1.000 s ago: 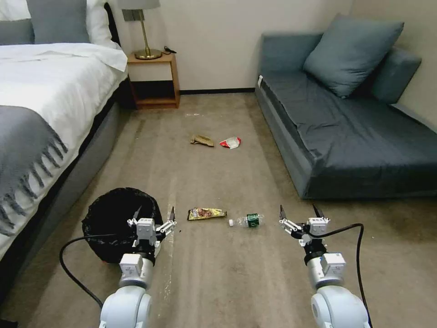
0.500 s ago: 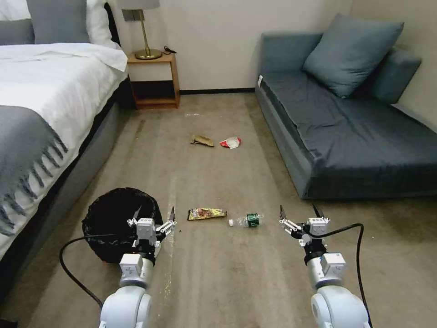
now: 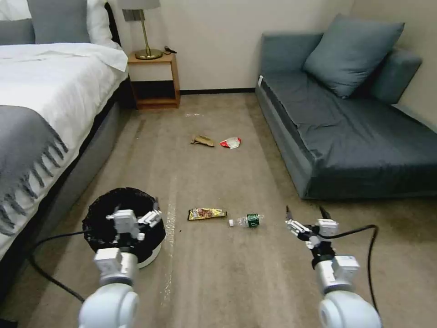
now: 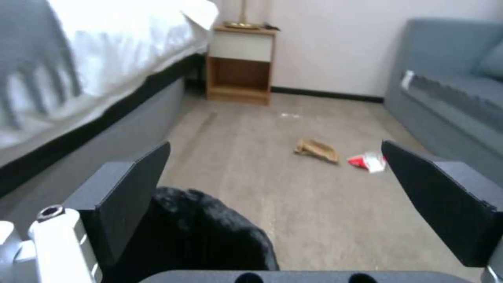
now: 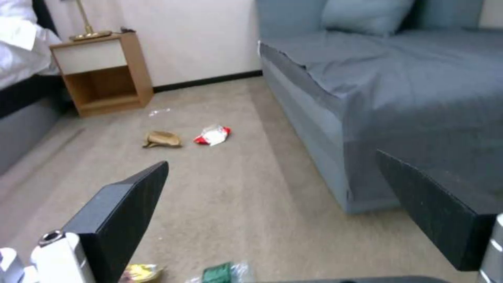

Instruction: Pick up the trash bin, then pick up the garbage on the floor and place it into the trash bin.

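Note:
The trash bin [image 3: 102, 218], lined with a wrinkly black bag [image 4: 210, 236], stands on the carpet at the near left, its white base rim showing. My left gripper [image 3: 133, 212] hangs open just above the bin's near right rim. My right gripper [image 3: 305, 212] is open above bare carpet, right of the clear bottle with the green label [image 3: 248, 220]. The yellow-brown snack wrapper [image 3: 206, 213] lies left of the bottle. Farther off lie the tan paper wad [image 3: 202, 140] and the red-and-white wrapper [image 3: 231, 142], side by side. Both wrist views show them too: wad [image 4: 316, 150] [image 5: 162, 139], wrapper [image 4: 368, 161] [image 5: 213, 135].
A bed [image 3: 41, 105] with a grey fringed throw runs along the left. A blue-grey sofa [image 3: 355, 132] lines the right. A wooden nightstand [image 3: 153, 79] with a brass lamp stands at the back wall. Open carpet lies between them.
My left arm has swung left, so its gripper now sits over the bin's rim rather than at the bin's right side. The right arm has shifted slightly right. The garbage has not moved.

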Robot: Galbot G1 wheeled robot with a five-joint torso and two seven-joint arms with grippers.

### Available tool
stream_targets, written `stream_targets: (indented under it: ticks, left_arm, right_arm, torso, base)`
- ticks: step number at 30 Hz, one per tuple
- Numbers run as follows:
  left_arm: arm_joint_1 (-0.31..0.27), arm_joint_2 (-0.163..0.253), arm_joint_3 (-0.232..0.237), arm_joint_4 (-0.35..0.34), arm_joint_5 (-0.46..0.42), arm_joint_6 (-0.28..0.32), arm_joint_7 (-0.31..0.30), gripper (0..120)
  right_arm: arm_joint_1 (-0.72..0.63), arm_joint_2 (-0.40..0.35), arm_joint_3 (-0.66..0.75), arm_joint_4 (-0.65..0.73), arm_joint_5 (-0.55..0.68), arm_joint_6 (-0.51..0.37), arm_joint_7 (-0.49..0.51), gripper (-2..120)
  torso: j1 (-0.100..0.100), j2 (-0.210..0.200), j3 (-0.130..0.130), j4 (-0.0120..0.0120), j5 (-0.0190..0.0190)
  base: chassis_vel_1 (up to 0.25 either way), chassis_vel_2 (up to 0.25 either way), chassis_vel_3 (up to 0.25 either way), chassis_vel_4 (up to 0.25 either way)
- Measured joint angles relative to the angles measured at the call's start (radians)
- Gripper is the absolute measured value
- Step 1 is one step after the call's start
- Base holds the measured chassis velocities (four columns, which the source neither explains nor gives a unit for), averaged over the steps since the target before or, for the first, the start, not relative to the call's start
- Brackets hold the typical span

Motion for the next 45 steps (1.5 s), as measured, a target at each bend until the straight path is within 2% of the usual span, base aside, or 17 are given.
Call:
stream_targets:
  ticks: [1, 2, 5, 6, 8, 10, 11, 22, 25, 30, 33, 35, 37, 38, 41, 43, 45]
  left_arm:
    - [0.008, 0.008, -0.009, -0.040, -0.034, 0.029, -0.026, 100]
    - [0.008, 0.008, -0.009, -0.040, -0.034, 0.029, -0.026, 100]
    - [0.024, 0.024, -0.026, -0.116, -0.099, 0.083, -0.075, 100]
    - [0.033, 0.032, -0.036, -0.157, -0.134, 0.112, -0.102, 100]
    - [0.038, 0.038, -0.042, -0.181, -0.156, 0.127, -0.118, 100]
    - [0.044, 0.064, -0.053, -0.191, -0.195, 0.129, -0.143, 99]
    - [0.047, 0.070, -0.054, -0.192, -0.201, 0.129, -0.149, 99]
    - [0.054, 0.088, -0.065, -0.185, -0.203, 0.117, -0.161, 96]
    - [0.039, 0.120, -0.073, -0.122, -0.237, 0.116, -0.185, 96]
    - [0.026, 0.142, -0.084, -0.081, -0.276, 0.119, -0.204, 96]
    - [-0.001, 0.189, -0.155, -0.013, -0.395, 0.150, -0.248, 98]
    - [-0.004, 0.193, -0.164, -0.007, -0.409, 0.158, -0.253, 98]
    - [-0.022, 0.221, -0.230, 0.036, -0.518, 0.221, -0.288, 99]
    - [-0.022, 0.221, -0.230, 0.036, -0.518, 0.221, -0.288, 99]
    - [-0.030, 0.248, -0.319, 0.109, -0.607, 0.268, -0.318, 98]
    - [-0.032, 0.251, -0.334, 0.124, -0.623, 0.275, -0.322, 97]
    - [-0.046, 0.263, -0.377, 0.186, -0.690, 0.304, -0.349, 95]
  right_arm:
    - [-0.024, -0.011, 0.003, 0.039, 0.040, -0.028, 0.019, 100]
    - [-0.024, -0.011, 0.003, 0.039, 0.040, -0.028, 0.019, 100]
    - [-0.072, -0.035, 0.010, 0.116, 0.118, -0.082, 0.057, 100]
    - [-0.097, -0.047, 0.014, 0.159, 0.160, -0.112, 0.078, 100]
    - [-0.123, -0.059, 0.017, 0.200, 0.202, -0.141, 0.098, 100]
    - [-0.162, -0.078, 0.025, 0.256, 0.252, -0.182, 0.117, 100]
    - [-0.177, -0.088, 0.033, 0.266, 0.234, -0.187, 0.083, 100]
    - [-0.196, -0.088, 0.041, 0.274, 0.190, -0.173, 0.034, 100]
    - [-0.196, -0.084, 0.038, 0.270, 0.177, -0.157, 0.032, 100]
    - [-0.196, -0.084, 0.039, 0.268, 0.174, -0.151, 0.032, 100]
    - [-0.194, -0.087, 0.042, 0.255, 0.170, -0.145, 0.032, 100]
    - [-0.193, -0.087, 0.042, 0.254, 0.169, -0.144, 0.032, 100]
    - [-0.187, -0.088, 0.038, 0.246, 0.166, -0.144, 0.032, 100]
    - [-0.187, -0.088, 0.038, 0.246, 0.166, -0.144, 0.032, 100]
    - [-0.174, -0.088, 0.027, 0.235, 0.160, -0.145, 0.032, 100]
    - [-0.172, -0.088, 0.024, 0.233, 0.158, -0.146, 0.031, 100]
    - [-0.162, -0.087, 0.014, 0.224, 0.150, -0.149, 0.029, 100]
  torso:
    - [0.000, 0.000, 0.000, 0.0000, 0.0001]
    - [0.000, 0.000, 0.000, 0.0000, 0.0001]
    - [0.000, 0.000, 0.000, 0.0000, 0.0001]
    - [0.000, 0.000, 0.000, 0.0001, 0.0003]
    - [0.000, 0.000, 0.000, 0.0001, 0.0004]
    - [0.000, 0.000, 0.000, -0.0001, -0.0001]
    - [0.000, 0.000, 0.000, 0.0000, -0.0001]
    - [0.000, 0.000, 0.000, 0.0000, 0.0002]
    - [0.000, 0.000, 0.000, 0.0001, 0.0000]
    - [0.000, 0.000, 0.000, 0.0000, -0.0001]
    - [0.000, 0.000, 0.000, 0.0001, -0.0001]
    - [0.000, 0.000, 0.000, 0.0000, -0.0001]
    - [0.000, 0.000, 0.000, 0.0000, -0.0002]
    - [0.000, 0.000, 0.000, 0.0000, -0.0002]
    - [0.000, 0.000, 0.000, 0.0001, -0.0001]
    - [0.000, 0.000, 0.000, 0.0001, -0.0001]
    - [0.000, 0.000, 0.000, 0.0003, -0.0002]
  base:
    - [0.000, 0.000, 0.000, 0.000]
    - [0.000, 0.000, 0.000, 0.000]
    - [0.000, 0.000, 0.000, 0.000]
    - [0.000, 0.000, 0.000, 0.000]
    - [0.000, 0.000, 0.000, 0.000]
    - [0.000, 0.000, 0.000, 0.000]
    - [0.000, 0.000, 0.000, 0.000]
    - [0.000, 0.000, 0.000, 0.000]
    - [0.000, 0.000, 0.000, 0.000]
    - [0.000, 0.000, 0.000, 0.000]
    - [0.000, 0.000, 0.000, 0.000]
    - [0.000, 0.000, 0.000, 0.000]
    - [0.000, 0.000, 0.000, 0.000]
    - [0.000, 0.000, 0.000, 0.000]
    - [0.000, 0.000, 0.000, 0.000]
    - [0.000, 0.000, 0.000, 0.000]
    - [0.000, 0.000, 0.000, 0.000]
